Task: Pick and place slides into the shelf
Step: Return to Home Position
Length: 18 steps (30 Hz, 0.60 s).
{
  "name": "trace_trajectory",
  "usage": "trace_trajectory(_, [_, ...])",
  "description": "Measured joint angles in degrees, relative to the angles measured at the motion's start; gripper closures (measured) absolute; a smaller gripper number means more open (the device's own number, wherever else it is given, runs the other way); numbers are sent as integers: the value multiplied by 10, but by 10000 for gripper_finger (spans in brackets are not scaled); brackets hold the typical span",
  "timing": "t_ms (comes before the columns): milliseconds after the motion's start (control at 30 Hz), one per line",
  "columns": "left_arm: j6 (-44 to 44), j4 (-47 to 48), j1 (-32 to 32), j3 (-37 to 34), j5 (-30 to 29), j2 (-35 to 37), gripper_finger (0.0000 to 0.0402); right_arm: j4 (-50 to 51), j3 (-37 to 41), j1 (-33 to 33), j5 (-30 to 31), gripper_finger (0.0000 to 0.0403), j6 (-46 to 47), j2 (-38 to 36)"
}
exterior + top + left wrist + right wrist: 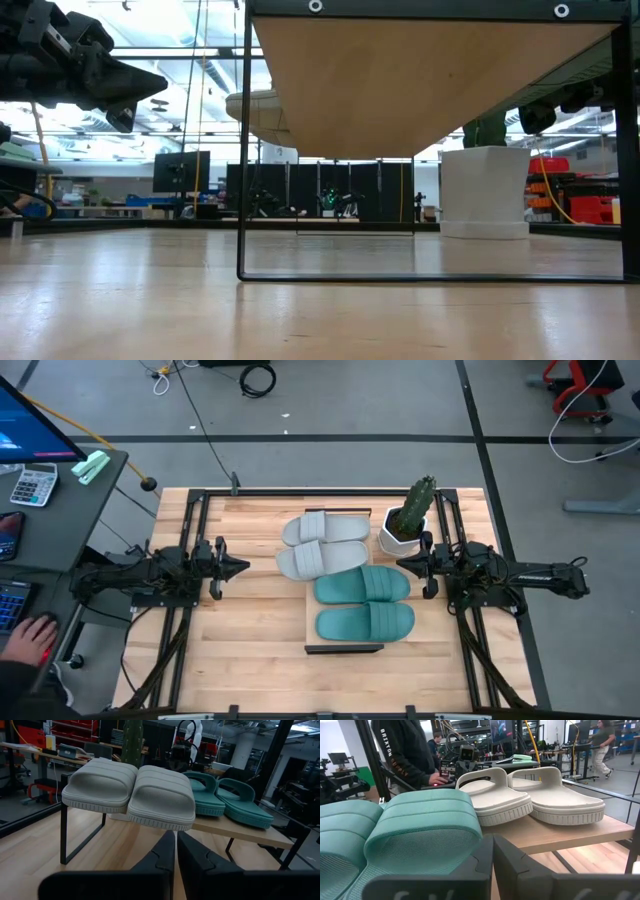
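Observation:
Two light grey slides (322, 545) and two teal green slides (363, 602) lie side by side on the shelf's light wood top (310, 622), soles down. They show in the left wrist view (131, 792) and the right wrist view (420, 827). My left gripper (243, 567) is shut and empty, hovering left of the grey slides. My right gripper (402, 565) is shut and empty, right of the teal slides, near the plant pot.
A white pot with a cactus (408, 522) stands on the table at the shelf's far right. A desk with a calculator (32, 485) and a person's hand (30, 635) lies left of the table. The shelf's dark frame (243, 150) stands on the tabletop.

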State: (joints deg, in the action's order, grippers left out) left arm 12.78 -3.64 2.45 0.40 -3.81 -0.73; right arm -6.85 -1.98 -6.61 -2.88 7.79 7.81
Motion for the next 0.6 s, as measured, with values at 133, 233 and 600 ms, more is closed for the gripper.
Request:
trace_trajectory(133, [0,0,0,0,0,0,371,0,0,0,0,385,0,0])
trace_trajectory(233, [0,0,0,0,0,0,366,0,0,0,0,385,0,0])
trace_trajectory(600, [0,0,0,0,0,0,378,0,0,0,0,385,0,0])
